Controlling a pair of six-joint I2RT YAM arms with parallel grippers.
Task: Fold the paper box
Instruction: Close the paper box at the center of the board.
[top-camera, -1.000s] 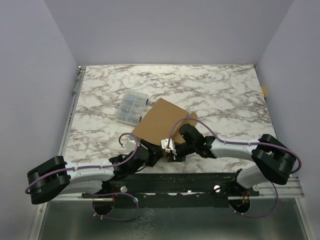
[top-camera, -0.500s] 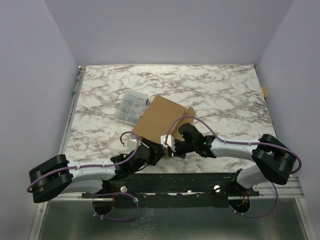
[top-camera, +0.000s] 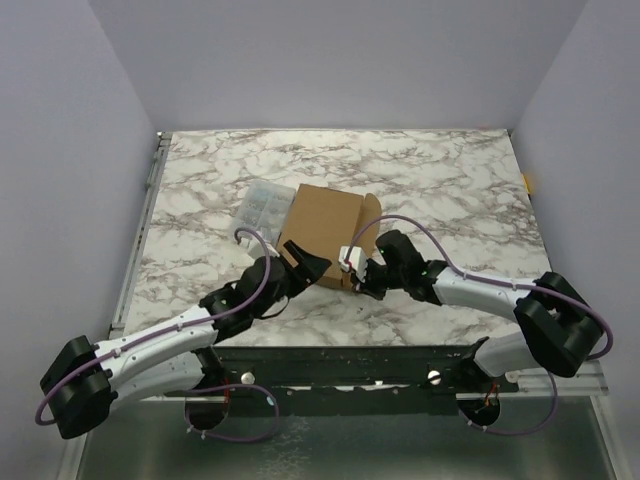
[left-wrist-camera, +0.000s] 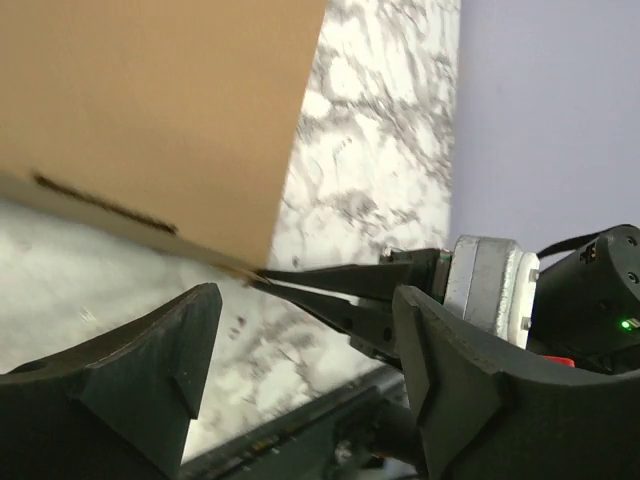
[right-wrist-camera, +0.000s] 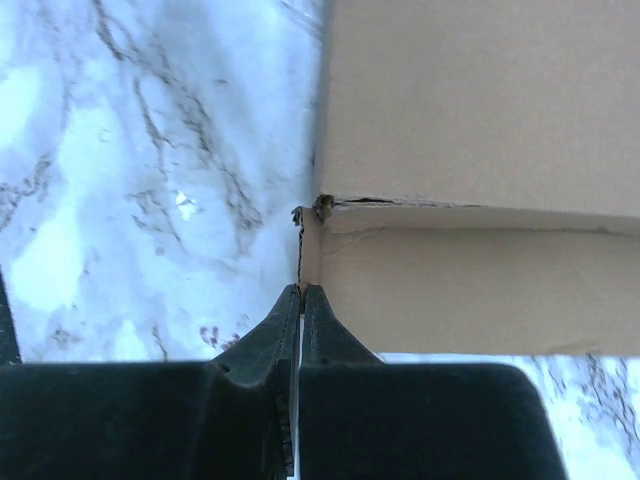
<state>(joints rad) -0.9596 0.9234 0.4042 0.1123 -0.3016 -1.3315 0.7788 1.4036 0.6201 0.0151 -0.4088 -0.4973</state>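
The paper box (top-camera: 322, 225) lay on the marbled desk (top-camera: 450, 190), already standing as a shallow brown shape with one broad panel on top and a low wall folded down along its near side. That suggested the main creases were done. A rounded flap at the box's far right side looked not yet tucked, and the near corner seam showed a small gap in the right wrist view, so I judged the task well along but unfinished (closing and tucking probably remained). The right end effector (right-wrist-camera: 301, 290) sat at the box's near right corner with its fingers pressed together, apparently pinching a thin edge of cardboard seen edge-on. The left end effector (left-wrist-camera: 305, 293) hovered over the box's near edge, close to the right one, with its jaws spread wide and nothing between them, and the box's lower edge passed above it. A small clear plastic case (top-camera: 262, 212) rested just left of the box, close to its far left corner, though I could not tell whether they touched.
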